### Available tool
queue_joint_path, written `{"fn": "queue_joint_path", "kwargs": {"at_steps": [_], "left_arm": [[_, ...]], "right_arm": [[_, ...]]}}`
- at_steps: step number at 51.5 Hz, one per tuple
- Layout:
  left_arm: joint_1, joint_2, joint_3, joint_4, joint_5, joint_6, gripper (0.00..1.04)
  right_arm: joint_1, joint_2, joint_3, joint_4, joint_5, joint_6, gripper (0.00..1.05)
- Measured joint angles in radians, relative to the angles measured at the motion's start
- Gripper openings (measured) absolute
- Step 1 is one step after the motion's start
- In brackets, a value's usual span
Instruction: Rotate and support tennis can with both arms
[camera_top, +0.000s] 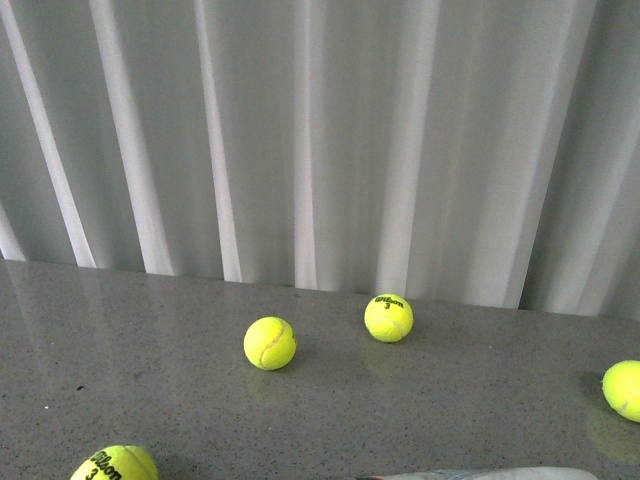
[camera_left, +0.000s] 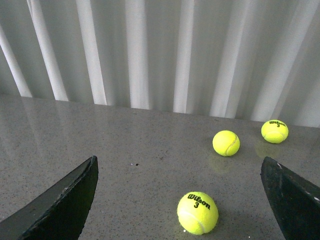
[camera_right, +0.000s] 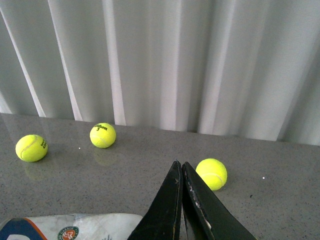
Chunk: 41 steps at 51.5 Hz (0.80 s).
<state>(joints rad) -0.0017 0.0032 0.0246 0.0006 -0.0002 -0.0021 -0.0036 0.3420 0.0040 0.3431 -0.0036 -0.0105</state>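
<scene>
The tennis can (camera_right: 80, 225) lies on its side on the grey table, at the edge of the right wrist view; its white label, navy patch and round red-green emblem show. In the front view only a pale sliver of the tennis can (camera_top: 480, 474) shows at the lower edge. My right gripper (camera_right: 179, 163) is shut with nothing between its fingers, beside and above the can. My left gripper (camera_left: 179, 159) is open, its two black fingers (camera_left: 60, 205) wide apart over bare table, with a Wilson ball (camera_left: 197, 212) lying between them. Neither arm shows in the front view.
Yellow-green tennis balls lie loose on the table: one mid-table (camera_top: 270, 343), one further back (camera_top: 389, 317), one at the right edge (camera_top: 622, 390), one at the front left (camera_top: 113, 465). A white pleated curtain (camera_top: 320, 140) hangs along the table's far edge.
</scene>
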Motion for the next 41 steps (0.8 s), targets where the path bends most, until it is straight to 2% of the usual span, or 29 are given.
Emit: {"fn": "queue_joint_path", "kwargs": {"at_steps": [26,32,41], "left_arm": [[0.0,0.0,0.0,0.0,0.0,0.0,0.98],[0.0,0.0,0.0,0.0,0.0,0.0,0.98],[0.0,-0.001,0.0,0.0,0.0,0.0,0.98]], "right_arm": [[0.0,-0.166,0.0,-0.164,0.0,0.0,0.03],[0.0,-0.294,0.001,-0.328,0.0,0.0,0.03],[0.0,-0.337,0.001,-0.343,0.0,0.0,0.03]]}}
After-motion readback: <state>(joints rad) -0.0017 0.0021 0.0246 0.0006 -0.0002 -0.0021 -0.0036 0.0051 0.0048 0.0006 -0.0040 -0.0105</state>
